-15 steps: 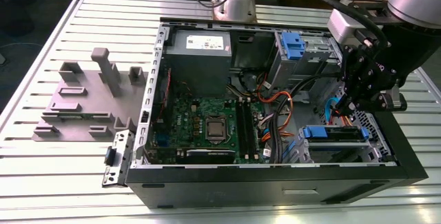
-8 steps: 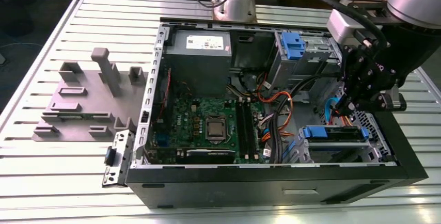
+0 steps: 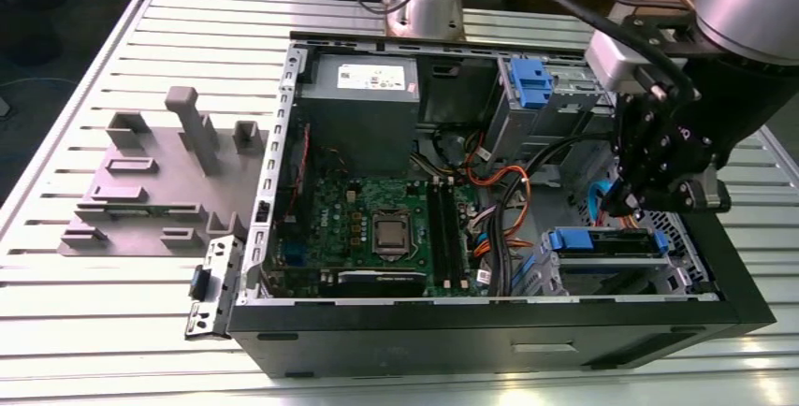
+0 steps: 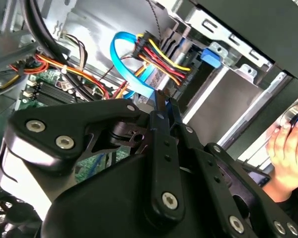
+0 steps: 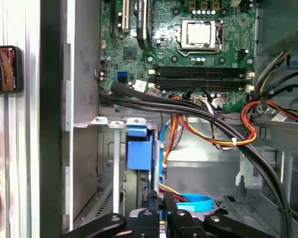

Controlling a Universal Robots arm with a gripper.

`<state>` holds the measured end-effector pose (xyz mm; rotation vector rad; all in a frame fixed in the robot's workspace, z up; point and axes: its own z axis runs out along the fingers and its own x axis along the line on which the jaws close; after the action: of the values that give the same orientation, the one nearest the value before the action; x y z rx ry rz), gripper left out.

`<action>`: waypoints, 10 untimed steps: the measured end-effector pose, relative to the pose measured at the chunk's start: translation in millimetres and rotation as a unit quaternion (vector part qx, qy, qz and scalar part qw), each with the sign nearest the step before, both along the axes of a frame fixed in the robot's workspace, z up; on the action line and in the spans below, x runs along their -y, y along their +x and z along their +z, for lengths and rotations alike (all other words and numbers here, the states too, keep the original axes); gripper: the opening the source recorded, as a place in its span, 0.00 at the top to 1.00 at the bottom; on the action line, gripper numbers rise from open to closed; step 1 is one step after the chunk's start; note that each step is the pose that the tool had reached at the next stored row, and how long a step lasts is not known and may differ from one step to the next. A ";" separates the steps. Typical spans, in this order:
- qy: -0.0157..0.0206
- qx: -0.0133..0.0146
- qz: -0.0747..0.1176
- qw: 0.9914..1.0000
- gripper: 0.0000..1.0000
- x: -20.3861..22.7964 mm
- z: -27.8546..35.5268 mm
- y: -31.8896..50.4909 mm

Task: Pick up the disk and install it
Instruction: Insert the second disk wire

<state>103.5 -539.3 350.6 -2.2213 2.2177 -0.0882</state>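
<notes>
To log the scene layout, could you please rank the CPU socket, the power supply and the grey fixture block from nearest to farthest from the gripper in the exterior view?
From the gripper, inside the case at the exterior view's right:
1. CPU socket, mid-motherboard, to the gripper's left in that view.
2. Power supply, case's far corner.
3. Grey fixture block, outside the case on the table, at the view's far left.

Bench (image 3: 75, 266): ribbed metal slats, pale and semi-glossy. Computer case (image 3: 500, 326): matt black outer panel, bare grey sheet metal inside. Fixture block (image 3: 150, 191): matt grey plastic. Gripper (image 4: 164, 106): matt black metal links, bright bolt heads. Drive brackets (image 3: 530, 83): smooth blue plastic.
</notes>
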 end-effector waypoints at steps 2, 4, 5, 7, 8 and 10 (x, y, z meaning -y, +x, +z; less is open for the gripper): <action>0.005 0.000 0.000 1.000 0.84 5.0 -1.6 0.0; 0.010 0.000 0.000 1.000 0.84 9.6 -3.2 0.0; 0.014 0.000 0.000 1.000 0.84 11.4 -4.0 0.0; 0.021 0.000 0.000 1.000 0.84 14.4 -5.5 0.0; 0.023 0.000 0.000 1.000 0.84 15.6 -6.4 0.0; 0.023 0.000 0.000 1.000 0.84 16.4 -8.0 0.0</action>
<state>103.5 -555.8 342.6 -2.1976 2.1961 -0.0359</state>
